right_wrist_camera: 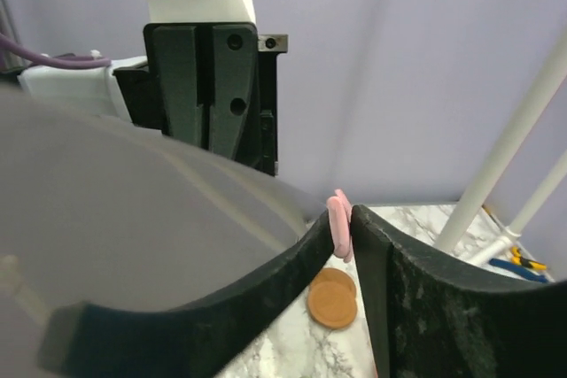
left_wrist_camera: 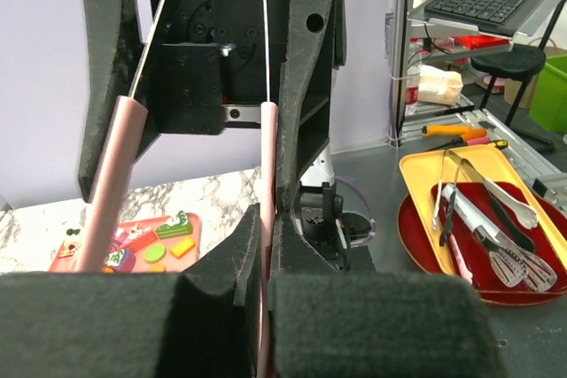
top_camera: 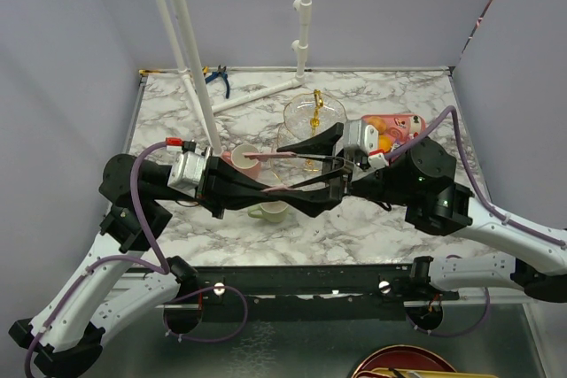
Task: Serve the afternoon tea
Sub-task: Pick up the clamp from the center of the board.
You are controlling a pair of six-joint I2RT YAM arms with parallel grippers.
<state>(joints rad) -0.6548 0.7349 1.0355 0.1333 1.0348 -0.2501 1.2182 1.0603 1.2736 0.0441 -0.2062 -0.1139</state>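
holding the tongs (left_wrist_camera: 111, 192) by one pink arm in the shut left gripper (left_wrist_camera: 264, 307); straddling both arms with the right gripper (right_wrist_camera: 345, 227), jaws wide, clamped or not impossible to tell. seen toward the worktop's (top_camera: 177, 104) far edge: stand (top_camera: 314, 112), cakes (top_camera: 381, 126) on a tray (top_camera: 409, 119) beside it; mid-worktop under the arms, pink mug (top_camera: 237, 158) and green mug (top_camera: 270, 212).

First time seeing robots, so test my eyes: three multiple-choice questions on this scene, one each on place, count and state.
1. Compared with the pink mug, the pale-green mug sits: A farther from the arm bases; B nearer them; C stacked on it.
2. Brown coasters in the right wrist view: A one; B two; C four.
3. The left end effector is: A wide open; B out of sight; C shut on the pink tongs.
Answers: B, the top view shows it closer; B, two overlapping discs; C, it pinches one pink arm.
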